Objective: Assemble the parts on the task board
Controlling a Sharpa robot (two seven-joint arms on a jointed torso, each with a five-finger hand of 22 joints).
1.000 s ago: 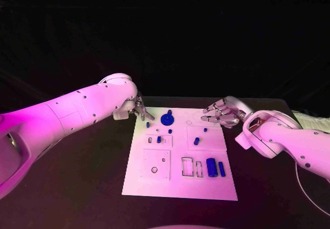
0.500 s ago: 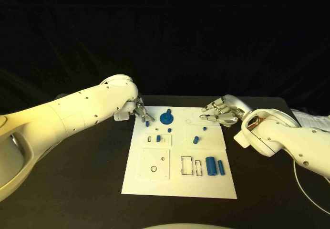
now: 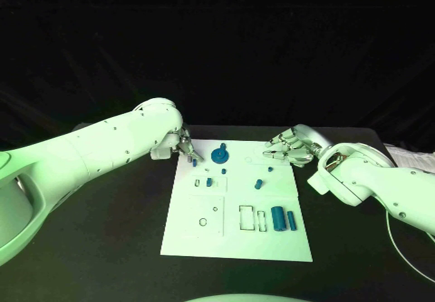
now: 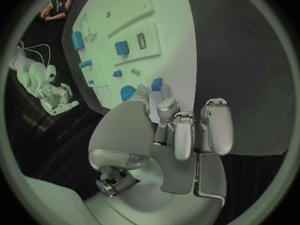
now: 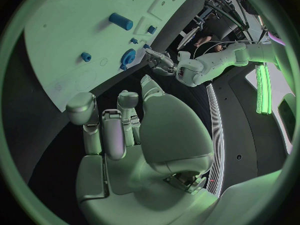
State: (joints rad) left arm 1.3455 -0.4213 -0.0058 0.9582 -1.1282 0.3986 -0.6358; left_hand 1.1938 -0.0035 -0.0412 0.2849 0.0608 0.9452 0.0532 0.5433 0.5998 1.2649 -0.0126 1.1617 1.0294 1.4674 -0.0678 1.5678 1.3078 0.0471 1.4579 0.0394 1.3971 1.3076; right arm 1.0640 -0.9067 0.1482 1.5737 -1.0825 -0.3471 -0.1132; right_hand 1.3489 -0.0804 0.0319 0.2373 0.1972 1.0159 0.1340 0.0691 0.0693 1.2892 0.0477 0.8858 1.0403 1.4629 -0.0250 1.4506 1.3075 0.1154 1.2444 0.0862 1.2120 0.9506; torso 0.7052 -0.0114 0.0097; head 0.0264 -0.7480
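Table [image 3: 109,251]: black, matte top.
Backdrop [image 3: 272,56]: plain black, rising directly behind the table's far edge.
Light strip [image 5: 262,87]: bright bar, well beyond the table.
Cable [image 3: 406,251]: thin, pale, beside the table's edge.

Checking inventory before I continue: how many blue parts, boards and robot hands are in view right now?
Blue parts: 8
Task board: 1
Robot hands: 2, the left robot hand and the right robot hand
Total: 11
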